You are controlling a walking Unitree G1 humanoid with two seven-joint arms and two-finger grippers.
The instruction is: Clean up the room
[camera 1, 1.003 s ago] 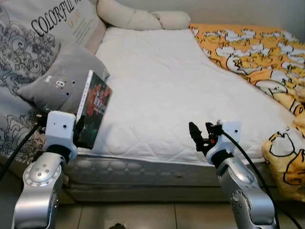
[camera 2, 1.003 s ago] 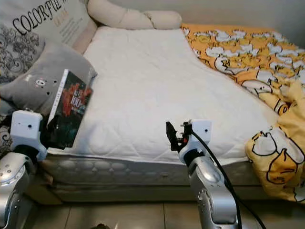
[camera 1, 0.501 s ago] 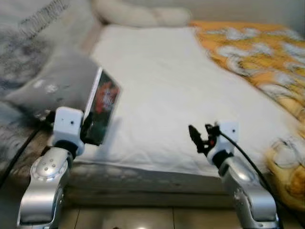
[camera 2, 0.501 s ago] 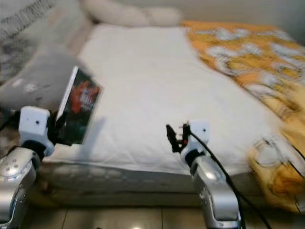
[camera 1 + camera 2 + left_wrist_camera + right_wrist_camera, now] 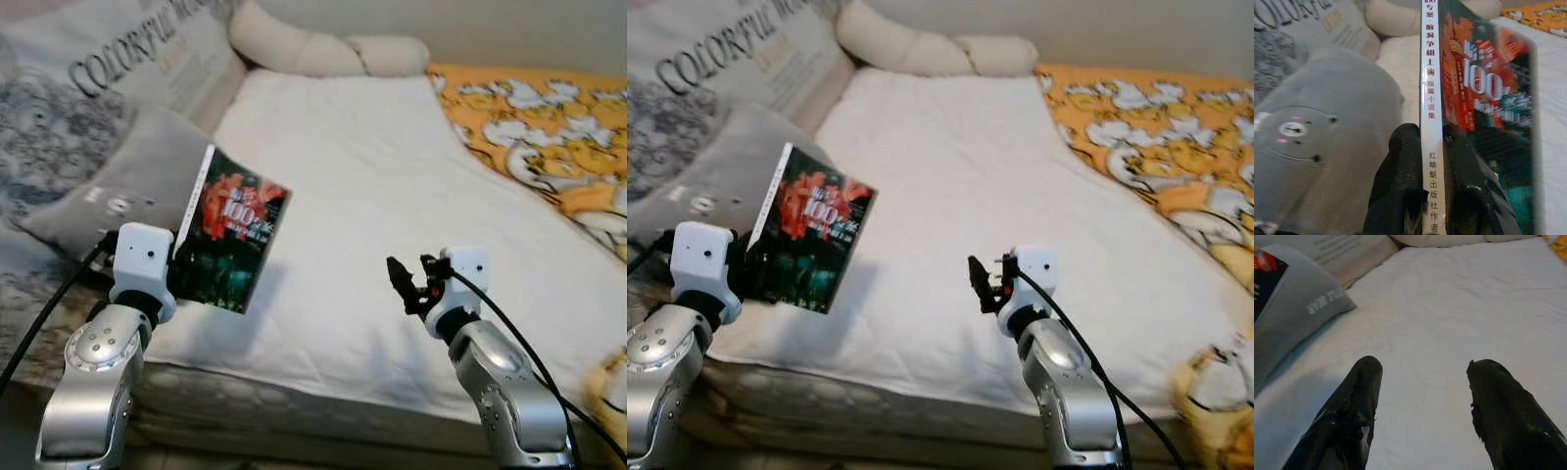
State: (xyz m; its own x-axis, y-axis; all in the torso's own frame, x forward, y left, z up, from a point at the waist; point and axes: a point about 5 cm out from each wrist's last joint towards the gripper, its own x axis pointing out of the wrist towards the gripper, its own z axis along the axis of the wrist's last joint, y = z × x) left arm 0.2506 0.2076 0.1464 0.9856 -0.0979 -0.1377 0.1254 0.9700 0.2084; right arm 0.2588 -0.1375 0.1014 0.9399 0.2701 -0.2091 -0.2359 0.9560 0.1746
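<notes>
A dark paperback book (image 5: 231,240) with a red and teal cover and a white spine (image 5: 1431,112) is held upright above the near left part of the white mattress (image 5: 372,196). My left gripper (image 5: 1425,196) is shut on the book's lower spine. My right gripper (image 5: 409,281) hovers over the near middle of the mattress. Its two black fingers (image 5: 1354,406) stand apart with nothing between them.
A grey cushion (image 5: 118,186) leans at the bed's left side under a large printed pillow (image 5: 108,78). A cream bolster (image 5: 313,49) lies at the head. An orange duck-print blanket (image 5: 549,127) covers the right side.
The whole picture shifted, so the camera turned and moved closer to the bed. The book in my left gripper has swung so its cover faces me more, and sits further over the mattress.
</notes>
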